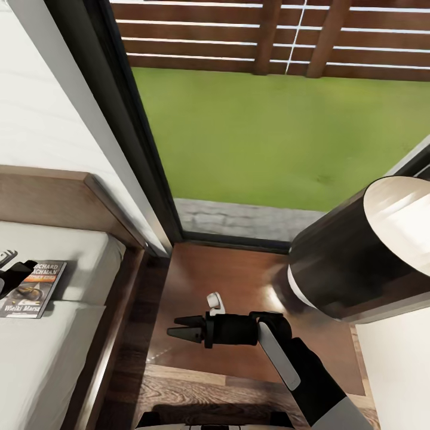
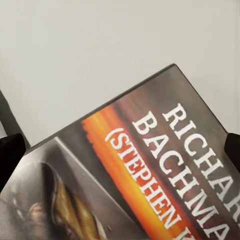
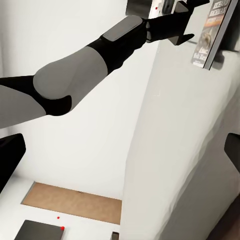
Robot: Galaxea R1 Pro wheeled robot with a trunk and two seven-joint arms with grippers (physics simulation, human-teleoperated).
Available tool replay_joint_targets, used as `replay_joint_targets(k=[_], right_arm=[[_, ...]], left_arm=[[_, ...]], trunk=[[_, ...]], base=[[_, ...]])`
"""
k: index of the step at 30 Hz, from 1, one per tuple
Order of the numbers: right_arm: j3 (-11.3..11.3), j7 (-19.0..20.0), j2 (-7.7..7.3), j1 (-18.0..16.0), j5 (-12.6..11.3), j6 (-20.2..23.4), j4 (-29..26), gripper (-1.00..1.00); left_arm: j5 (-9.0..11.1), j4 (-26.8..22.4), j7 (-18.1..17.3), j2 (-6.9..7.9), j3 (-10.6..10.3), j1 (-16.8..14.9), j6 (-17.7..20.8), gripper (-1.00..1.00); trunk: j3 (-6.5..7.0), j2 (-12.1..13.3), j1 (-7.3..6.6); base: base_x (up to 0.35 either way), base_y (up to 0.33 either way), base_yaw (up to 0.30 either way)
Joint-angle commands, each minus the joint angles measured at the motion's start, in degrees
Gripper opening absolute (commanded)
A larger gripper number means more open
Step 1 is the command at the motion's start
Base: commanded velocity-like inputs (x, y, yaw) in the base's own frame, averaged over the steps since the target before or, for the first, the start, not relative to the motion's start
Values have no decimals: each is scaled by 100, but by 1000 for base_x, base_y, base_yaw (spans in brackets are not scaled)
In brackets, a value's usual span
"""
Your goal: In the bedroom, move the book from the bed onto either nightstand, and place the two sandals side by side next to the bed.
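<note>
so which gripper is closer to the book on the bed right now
Left. The left gripper is right at the book on the bed, at its left edge. The right gripper is well off to the side, over the nightstand.

The book [image 1: 34,288] just beside the left claw [image 1: 11,267] has a glossy printed paper cover. Under it the mattress [image 1: 54,352] looks like smooth, matt pale cloth. The bed frame [image 1: 113,334] is dark wood. Below the right claw [image 1: 178,329], of matt black plastic, the nightstand [image 1: 239,280] top is polished reddish wood.
</note>
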Motion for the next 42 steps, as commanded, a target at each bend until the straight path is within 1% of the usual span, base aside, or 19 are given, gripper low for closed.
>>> replay_joint_targets(k=[1,30,34,42], right_arm=[[1,-2,0,-3,-29,34,1,100],[1,-2,0,-2,-29,32,1,100],[1,-2,0,-2,-29,33,1,100],[1,-2,0,-1,-29,33,1,100]], left_arm=[[60,-9,30,-1,10,-2,33,100],[60,-4,30,-8,2,-2,7,100],[60,-1,30,-9,2,-2,7,100],[60,-1,30,-9,2,-2,7,100]], trunk=[[-3,-2,0],[-3,-2,0],[-75,-162,88],[-75,-162,88]], base=[[0,0,0],[6,18,0],[0,0,0],[0,0,0]])
